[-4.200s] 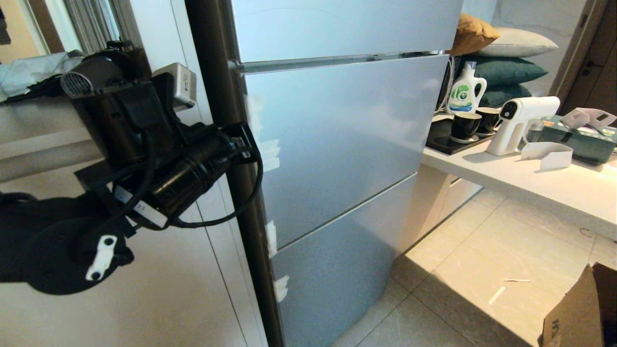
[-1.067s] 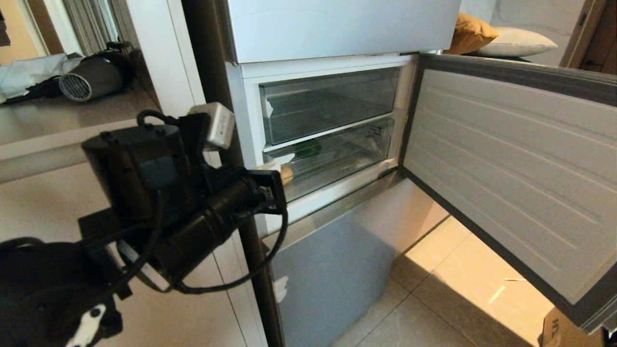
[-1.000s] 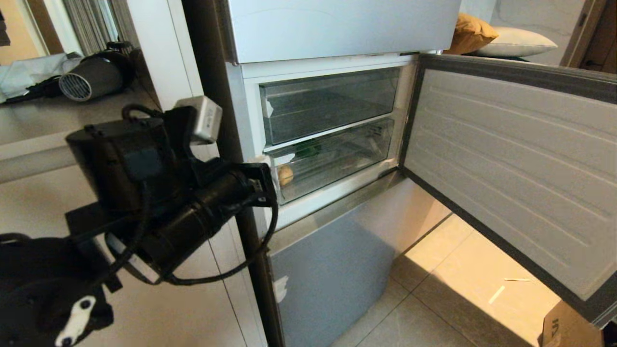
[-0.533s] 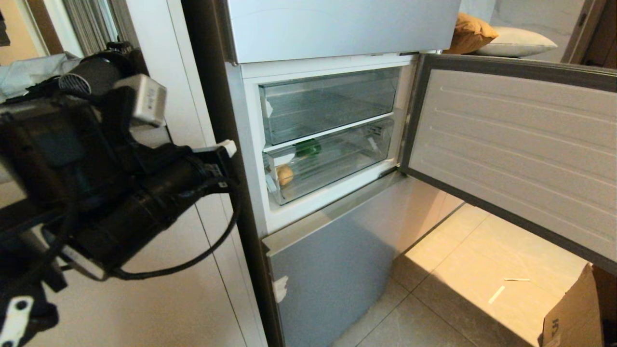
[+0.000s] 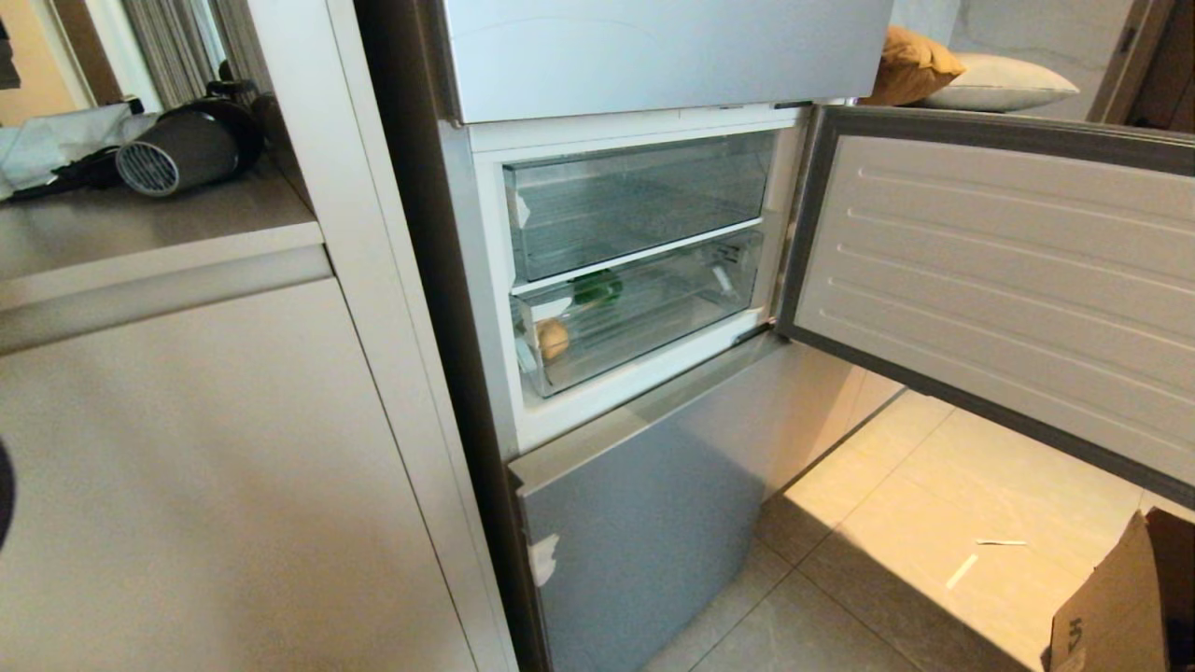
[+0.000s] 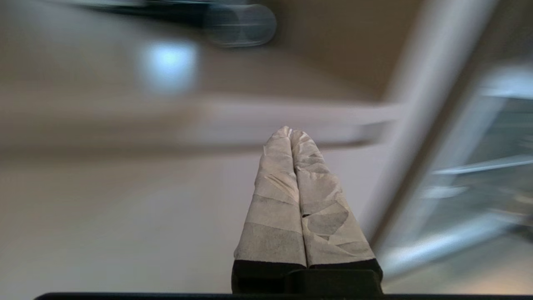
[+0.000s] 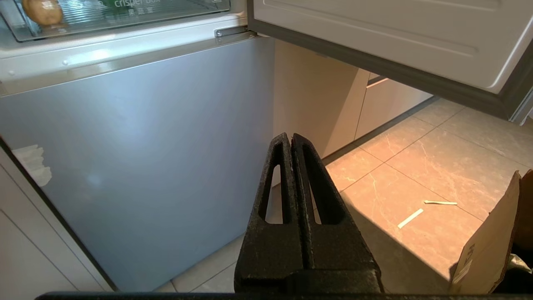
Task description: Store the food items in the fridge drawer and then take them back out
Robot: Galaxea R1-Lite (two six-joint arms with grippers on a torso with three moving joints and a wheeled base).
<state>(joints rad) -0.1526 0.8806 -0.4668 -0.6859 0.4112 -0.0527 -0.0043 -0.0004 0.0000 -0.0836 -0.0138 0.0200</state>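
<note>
while the middle door stands swung wide:
right gripper [image 7: 291,139]: fingers pressed together, empty, low before the lowest panel [image 7: 145,137].
left gripper [image 6: 290,132]: taped fingers together, empty, beside the fridge.
potato [image 5: 553,338]: lower clear drawer [image 5: 644,313], front left corner.
green pepper [image 5: 597,287]: same drawer, behind the potato.

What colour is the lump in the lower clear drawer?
Tan-yellow potato-like lump, clearest in the head view.

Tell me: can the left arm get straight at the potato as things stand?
Probably not directly. The fridge door is swung open, but the potato sits behind the clear front of the lower crisper drawer, which looks pushed in. The left tool is shut, off by the cabinet.
</note>
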